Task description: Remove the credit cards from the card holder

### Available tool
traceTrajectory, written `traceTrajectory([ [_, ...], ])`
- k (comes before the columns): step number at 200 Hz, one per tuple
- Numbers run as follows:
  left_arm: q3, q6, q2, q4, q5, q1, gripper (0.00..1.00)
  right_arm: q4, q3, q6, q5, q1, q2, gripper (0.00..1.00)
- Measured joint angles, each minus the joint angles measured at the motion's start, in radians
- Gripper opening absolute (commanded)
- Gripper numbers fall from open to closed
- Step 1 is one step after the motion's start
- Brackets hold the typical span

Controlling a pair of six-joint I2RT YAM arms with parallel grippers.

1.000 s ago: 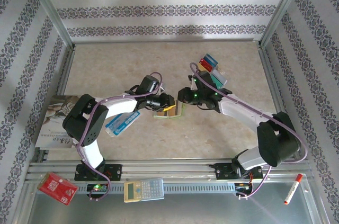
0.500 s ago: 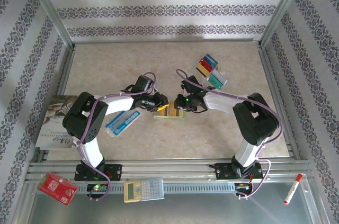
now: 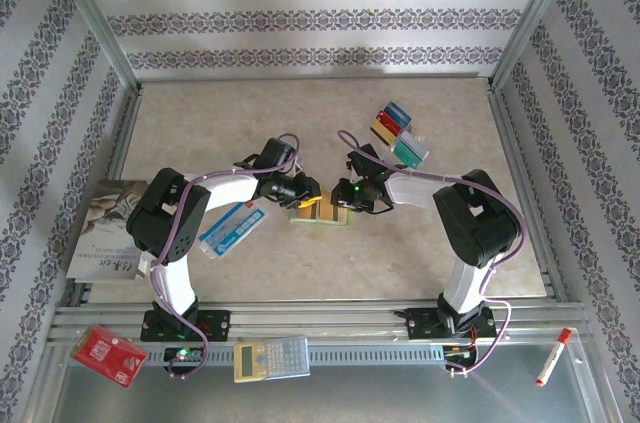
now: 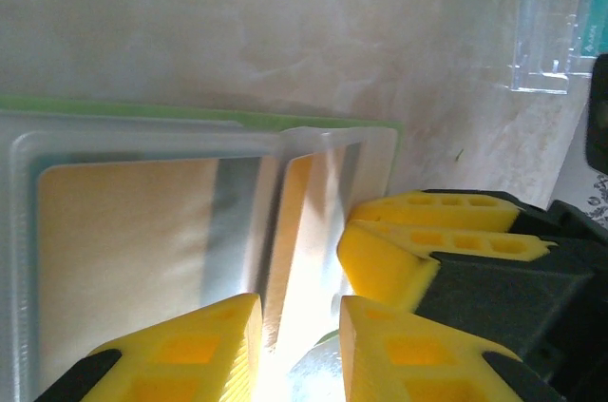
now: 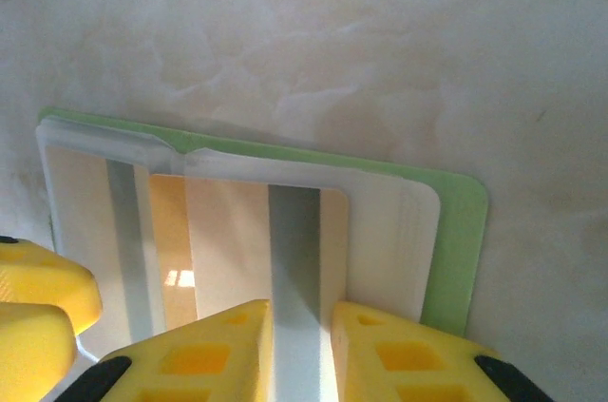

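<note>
Beige marbled table (image 3: 300, 113), walled in patterned paper. From above, the holder (image 3: 318, 213) lies open at mid-table, with the left gripper (image 3: 306, 200) at its left edge and the right gripper (image 3: 340, 205) at its right, nearly nose to nose. Loose cards (image 3: 398, 131) sit well apart at the far right, and a packet (image 3: 232, 231) lies by the left arm.

The wrist views add what the top view cannot: a tan card (image 5: 237, 240) with a grey stripe sits under the holder's clear sleeve. The right wrist view shows the right jaws slightly spread over that stripe. The left wrist view shows the left jaws with a slim gap over the sleeve; glare hides whether they pinch it. That view also catches the right gripper's yellow fingers (image 4: 427, 226) just beside the holder's edge.
</note>
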Motion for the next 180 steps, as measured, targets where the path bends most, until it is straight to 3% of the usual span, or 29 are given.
traceTrajectory([
  [64,0.008,0.039,0.0,-0.079,-0.083,-0.015,0.29,0.058,-0.023,0.015,-0.082,-0.024,0.004,0.27],
  [180,-0.02,0.023,0.028,0.008,-0.013,-0.014,0.24,0.089,-0.028,0.015,-0.129,-0.03,0.017,0.27],
])
